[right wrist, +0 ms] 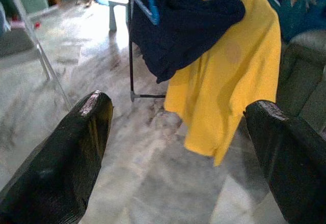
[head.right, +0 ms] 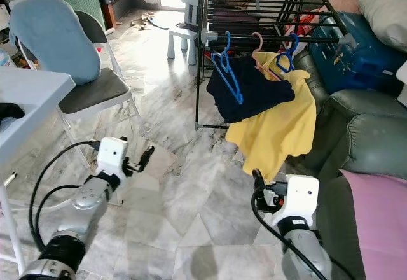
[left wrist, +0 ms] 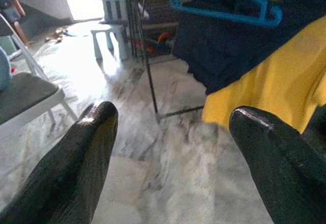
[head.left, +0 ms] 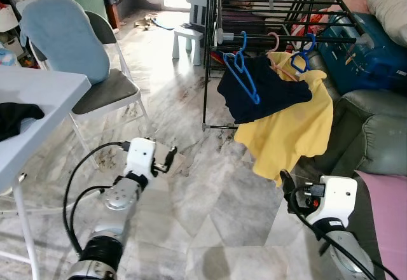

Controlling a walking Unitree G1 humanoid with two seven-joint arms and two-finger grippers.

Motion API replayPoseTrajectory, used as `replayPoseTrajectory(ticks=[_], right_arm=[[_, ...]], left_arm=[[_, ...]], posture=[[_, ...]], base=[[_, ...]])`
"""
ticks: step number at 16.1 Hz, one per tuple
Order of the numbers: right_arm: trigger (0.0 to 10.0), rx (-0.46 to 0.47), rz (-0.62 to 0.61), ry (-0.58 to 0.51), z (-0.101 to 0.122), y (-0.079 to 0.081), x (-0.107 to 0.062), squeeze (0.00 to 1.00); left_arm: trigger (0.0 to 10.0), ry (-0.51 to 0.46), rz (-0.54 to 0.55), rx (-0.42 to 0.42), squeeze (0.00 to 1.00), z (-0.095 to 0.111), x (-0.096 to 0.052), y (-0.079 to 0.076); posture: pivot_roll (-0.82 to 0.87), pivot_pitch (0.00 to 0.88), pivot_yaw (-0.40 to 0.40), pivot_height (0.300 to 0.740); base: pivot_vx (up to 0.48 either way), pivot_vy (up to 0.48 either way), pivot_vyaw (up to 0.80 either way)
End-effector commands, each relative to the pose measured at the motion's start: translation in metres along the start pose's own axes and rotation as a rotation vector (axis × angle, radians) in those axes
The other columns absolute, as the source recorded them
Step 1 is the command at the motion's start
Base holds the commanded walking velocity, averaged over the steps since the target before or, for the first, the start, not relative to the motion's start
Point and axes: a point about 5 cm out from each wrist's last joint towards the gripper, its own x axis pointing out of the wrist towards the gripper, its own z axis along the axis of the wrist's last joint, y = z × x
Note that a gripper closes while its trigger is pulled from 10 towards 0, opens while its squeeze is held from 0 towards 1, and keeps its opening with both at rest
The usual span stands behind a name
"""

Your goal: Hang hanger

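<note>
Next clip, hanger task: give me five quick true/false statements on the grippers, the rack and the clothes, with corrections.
1. Both grippers are open and empty. True: left gripper, right gripper.
2. The yellow garment lies on the floor. False: it hangs from the drying rack.
3. A dark navy garment hangs beside the yellow one. True.
4. The right gripper holds a blue hanger. False: that hanger is on the rack.
5. A red towel drapes the folding chair. False: the covering is light blue.

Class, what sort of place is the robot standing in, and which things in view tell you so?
Probably a lived-in home's living or laundry area: a black metal drying rack with a yellow shirt on hangers, a grey-green sofa, and a grey marble floor.
</note>
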Motion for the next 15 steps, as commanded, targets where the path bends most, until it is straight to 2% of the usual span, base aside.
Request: replayPoseTrajectory(ticks=[1, 6, 8, 11, 14, 15], right_arm=[[10.0, -0.016, 0.045, -0.029, 0.006, 0.008, 0.003, 0.0], [10.0, -0.012, 0.072, -0.031, 0.005, 0.016, 0.001, 0.0], [10.0, -0.017, 0.094, -0.032, 0.004, 0.02, 0.0, 0.0], [10.0, -0.019, 0.103, -0.034, 0.005, 0.023, 0.001, 0.0], [10.0, -0.014, 0.1, -0.042, 0.008, 0.024, 0.002, 0.0], [10.0, -0.015, 0.101, -0.043, 0.008, 0.024, 0.003, 0.0]], left_arm=[[10.0, 0.007, -0.023, 0.017, 0.0, 0.002, 0.002, -0.002], [10.0, 0.028, -0.003, 0.003, 0.0, 0.007, 0.011, -0.003], [10.0, 0.044, 0.016, -0.02, 0.0, 0.006, 0.012, -0.005], [10.0, 0.042, -0.007, -0.01, 0.0, 0.004, 0.009, -0.012], [10.0, 0.047, -0.011, -0.01, 0.0, 0.004, 0.008, -0.013], [10.0, 0.057, -0.038, -0.042, 0.0, 0.004, 0.008, -0.014]], posture=[[0.03, 0.0, -0.033, 0.74], [0.01, 0.0, -0.016, 0.74], [0.01, 0.0, -0.015, 0.74], [0.01, 0.0, -0.015, 0.74], [0.01, 0.0, -0.017, 0.74], [0.01, 0.0, -0.018, 0.74]], base=[[0.0, 0.0, 0.8], [0.0, 0.0, 0.8], [0.0, 0.0, 0.8], [0.0, 0.0, 0.8], [0.0, 0.0, 0.8], [0.0, 0.0, 0.8]])
